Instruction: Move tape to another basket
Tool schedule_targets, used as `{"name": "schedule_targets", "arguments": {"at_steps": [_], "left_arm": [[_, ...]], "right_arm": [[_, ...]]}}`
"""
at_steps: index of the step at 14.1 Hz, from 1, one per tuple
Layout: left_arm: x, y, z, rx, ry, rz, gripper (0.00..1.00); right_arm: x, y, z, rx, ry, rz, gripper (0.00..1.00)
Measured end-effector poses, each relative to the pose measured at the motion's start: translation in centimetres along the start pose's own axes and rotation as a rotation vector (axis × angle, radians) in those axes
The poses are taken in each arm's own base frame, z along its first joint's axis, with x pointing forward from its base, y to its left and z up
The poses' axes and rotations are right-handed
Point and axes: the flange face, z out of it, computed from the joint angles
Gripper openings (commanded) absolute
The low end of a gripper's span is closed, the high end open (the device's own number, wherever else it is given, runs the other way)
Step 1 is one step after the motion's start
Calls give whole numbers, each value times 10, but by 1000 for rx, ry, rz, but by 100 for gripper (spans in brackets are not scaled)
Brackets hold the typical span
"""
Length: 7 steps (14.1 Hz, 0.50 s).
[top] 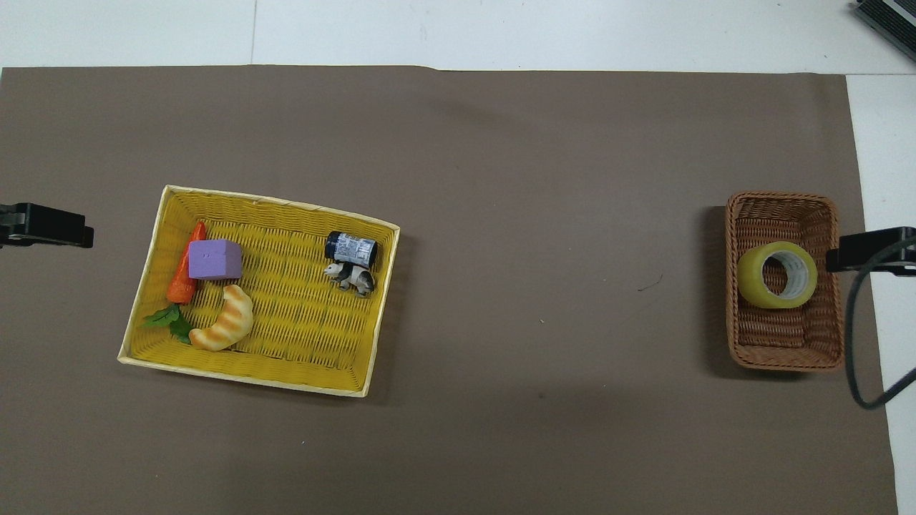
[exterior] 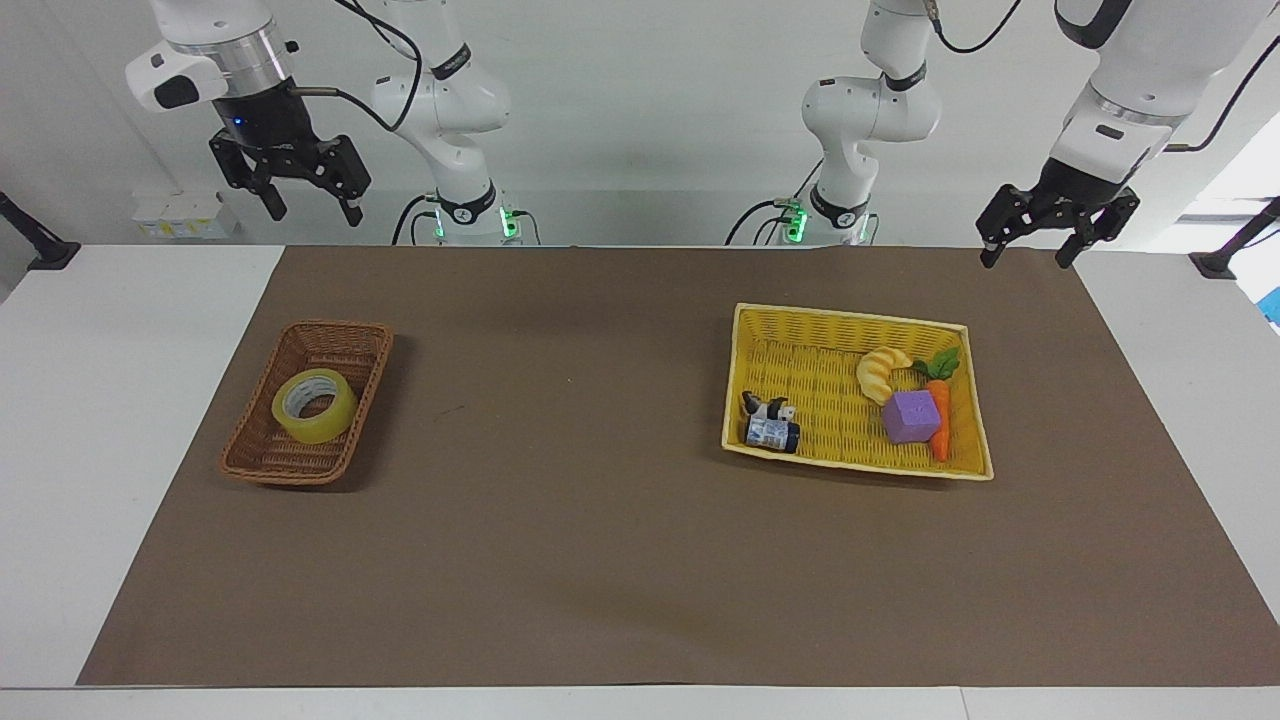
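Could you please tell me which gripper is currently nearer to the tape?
Right. The right gripper hangs high near the tape and its basket; the left gripper waits at the table's left-arm end.

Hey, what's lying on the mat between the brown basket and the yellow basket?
Nothing: between the brown basket and the yellow basket there is only bare brown mat, as the overhead view shows.

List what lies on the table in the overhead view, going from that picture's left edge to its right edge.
Carrot → purple cube → croissant → small bottle and black-and-white animal figurine, all in the yellow basket → bare brown mat → brown wicker basket holding the tape.
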Motion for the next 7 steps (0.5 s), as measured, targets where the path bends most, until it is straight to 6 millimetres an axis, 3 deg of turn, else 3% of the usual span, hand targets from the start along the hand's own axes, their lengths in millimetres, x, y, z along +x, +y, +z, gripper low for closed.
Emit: {"name": "schedule_targets", "arguments": {"at_steps": [7], "left_arm": [[0,0,0,0,0,0,100]], "right_arm": [[-2,2,8,-47,-26,-6,100]]}}
